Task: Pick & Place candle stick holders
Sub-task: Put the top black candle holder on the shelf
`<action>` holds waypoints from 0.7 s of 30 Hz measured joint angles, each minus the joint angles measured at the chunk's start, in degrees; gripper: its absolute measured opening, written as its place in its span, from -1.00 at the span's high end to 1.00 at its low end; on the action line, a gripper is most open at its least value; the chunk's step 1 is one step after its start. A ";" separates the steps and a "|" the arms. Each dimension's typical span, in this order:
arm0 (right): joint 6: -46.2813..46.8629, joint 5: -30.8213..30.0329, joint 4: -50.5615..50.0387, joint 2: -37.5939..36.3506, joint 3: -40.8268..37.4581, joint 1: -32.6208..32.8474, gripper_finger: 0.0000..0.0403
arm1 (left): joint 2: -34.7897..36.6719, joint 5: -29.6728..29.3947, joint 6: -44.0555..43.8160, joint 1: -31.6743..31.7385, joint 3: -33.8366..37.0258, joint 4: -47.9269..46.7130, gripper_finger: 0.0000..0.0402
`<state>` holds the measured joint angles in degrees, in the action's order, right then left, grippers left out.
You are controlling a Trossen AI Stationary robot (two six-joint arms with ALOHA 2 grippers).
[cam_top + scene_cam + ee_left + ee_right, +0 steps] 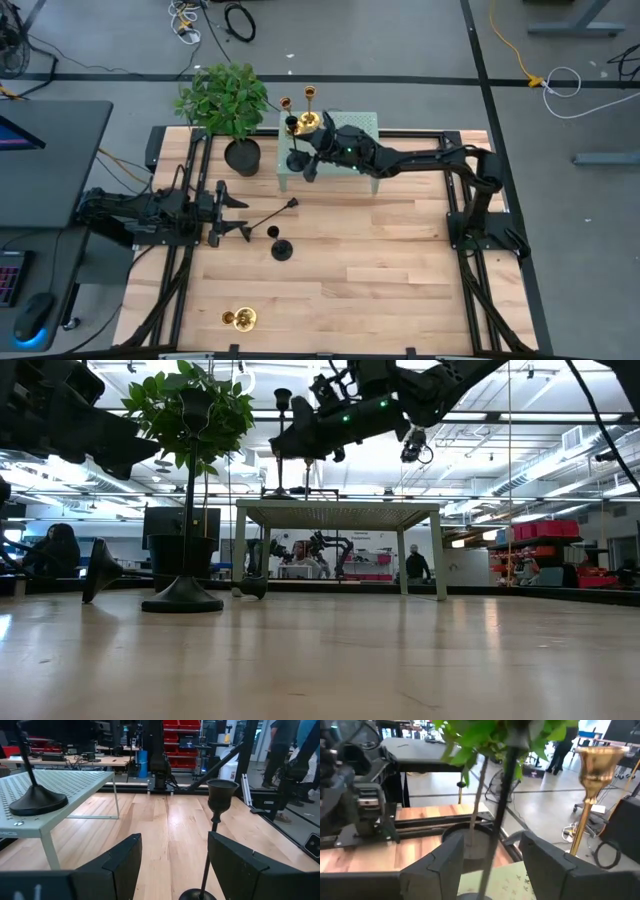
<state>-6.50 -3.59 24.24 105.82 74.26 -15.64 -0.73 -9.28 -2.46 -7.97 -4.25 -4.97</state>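
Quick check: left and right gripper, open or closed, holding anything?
Left gripper: open, holding nothing.
Right gripper: open around a black candle holder stem, not clamped.

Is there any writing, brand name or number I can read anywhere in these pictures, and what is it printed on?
Only "GENERAL" can be read, on the far wall of the room behind.
Pale green stand: no lettering on its edge, only punched holes in the top.
Red bins on shelves in the room behind: any labels too small to read.
Candle holders, such as the black one: no writing visible.
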 joint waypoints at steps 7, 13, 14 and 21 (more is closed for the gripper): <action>0.44 -0.44 0.28 -7.12 -7.31 0.90 0.01 | 0.00 0.16 0.00 0.00 0.00 0.13 -0.13; 2.58 -1.89 0.40 -17.42 -18.22 2.70 0.01 | 0.00 -0.54 -3.07 0.01 0.00 0.00 -0.13; 3.06 -1.97 0.64 -19.12 -19.91 3.39 0.01 | 0.00 -1.34 -4.29 0.00 0.00 -0.13 -0.13; 5.77 -1.99 0.47 -29.38 -29.61 10.74 0.01 | -0.85 -8.36 -10.65 0.00 0.00 -1.74 -0.13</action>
<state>-0.73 -5.58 24.71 76.44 44.65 -4.91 -1.58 -17.65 -13.11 -7.97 -4.25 -6.71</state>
